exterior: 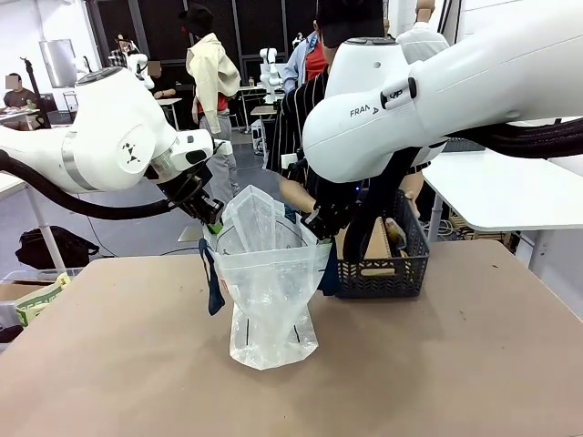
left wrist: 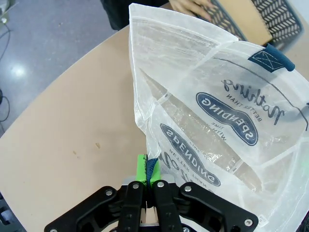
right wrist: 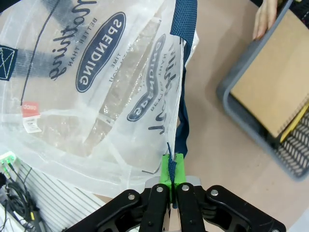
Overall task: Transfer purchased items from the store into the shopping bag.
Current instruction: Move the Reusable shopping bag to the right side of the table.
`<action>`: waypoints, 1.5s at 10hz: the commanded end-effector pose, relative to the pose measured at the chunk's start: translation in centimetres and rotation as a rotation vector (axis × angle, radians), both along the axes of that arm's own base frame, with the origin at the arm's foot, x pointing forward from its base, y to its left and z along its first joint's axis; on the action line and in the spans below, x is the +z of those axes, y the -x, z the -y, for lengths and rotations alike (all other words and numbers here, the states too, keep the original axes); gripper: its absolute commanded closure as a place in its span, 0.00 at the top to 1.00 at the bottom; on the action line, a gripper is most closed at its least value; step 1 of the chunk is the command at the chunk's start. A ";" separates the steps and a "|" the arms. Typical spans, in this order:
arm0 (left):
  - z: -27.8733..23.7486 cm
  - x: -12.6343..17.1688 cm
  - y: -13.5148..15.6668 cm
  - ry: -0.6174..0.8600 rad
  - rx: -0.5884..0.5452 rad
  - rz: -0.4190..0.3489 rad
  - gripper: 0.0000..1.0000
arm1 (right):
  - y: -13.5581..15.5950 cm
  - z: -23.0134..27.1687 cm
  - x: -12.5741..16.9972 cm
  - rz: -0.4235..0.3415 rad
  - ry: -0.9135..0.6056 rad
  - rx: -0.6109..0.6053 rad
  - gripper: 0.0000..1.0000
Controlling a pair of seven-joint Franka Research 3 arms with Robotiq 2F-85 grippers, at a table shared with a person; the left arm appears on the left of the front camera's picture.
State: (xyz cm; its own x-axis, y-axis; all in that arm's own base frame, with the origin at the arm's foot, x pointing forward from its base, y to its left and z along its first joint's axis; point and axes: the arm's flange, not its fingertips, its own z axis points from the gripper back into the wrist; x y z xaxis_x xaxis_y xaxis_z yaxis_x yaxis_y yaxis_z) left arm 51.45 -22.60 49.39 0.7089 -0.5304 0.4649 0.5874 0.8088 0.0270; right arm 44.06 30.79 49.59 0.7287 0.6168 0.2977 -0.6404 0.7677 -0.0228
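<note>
The clear shopping bag [exterior: 270,291] with navy handles stands upright on the table, its mouth held apart by both grippers. My left gripper [exterior: 211,221] is shut on the bag's left rim; in the left wrist view the left gripper [left wrist: 147,175] pinches the rim by a navy strap. My right gripper [exterior: 318,221] is shut on the right rim, and the right gripper [right wrist: 172,169] shows the same pinch. The dark grey store basket [exterior: 385,266] sits right of the bag. It holds a flat tan spiral-bound notebook. A person's hand [right wrist: 265,18] rests at the basket's edge.
The person stands behind the bag at the table's far side, mostly hidden by my right arm [exterior: 437,91]. Bare tan tabletop [exterior: 137,364] lies in front of and left of the bag. A white table [exterior: 510,191] stands at far right.
</note>
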 end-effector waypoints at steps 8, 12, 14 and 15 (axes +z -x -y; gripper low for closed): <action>-0.2 0.1 -0.1 0.002 0.002 0.010 0.00 | 0.2 0.3 0.1 0.004 -0.008 -0.003 0.00; -0.2 0.1 -0.1 0.002 0.002 0.010 0.00 | 0.2 0.3 0.1 0.004 -0.008 -0.003 0.00; -0.2 0.1 -0.1 0.002 0.002 0.010 0.00 | 0.2 0.3 0.1 0.004 -0.008 -0.003 0.00; -0.2 0.1 -0.1 0.002 0.002 0.010 0.00 | 0.2 0.3 0.1 0.004 -0.008 -0.003 0.00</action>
State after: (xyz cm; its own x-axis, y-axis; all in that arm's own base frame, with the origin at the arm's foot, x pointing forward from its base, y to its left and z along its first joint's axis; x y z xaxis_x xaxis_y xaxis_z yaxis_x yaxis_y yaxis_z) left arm 51.44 -22.62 49.39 0.7087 -0.5307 0.4649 0.5877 0.8086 0.0271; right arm 44.05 30.79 49.60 0.7287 0.6168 0.2977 -0.6405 0.7677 -0.0228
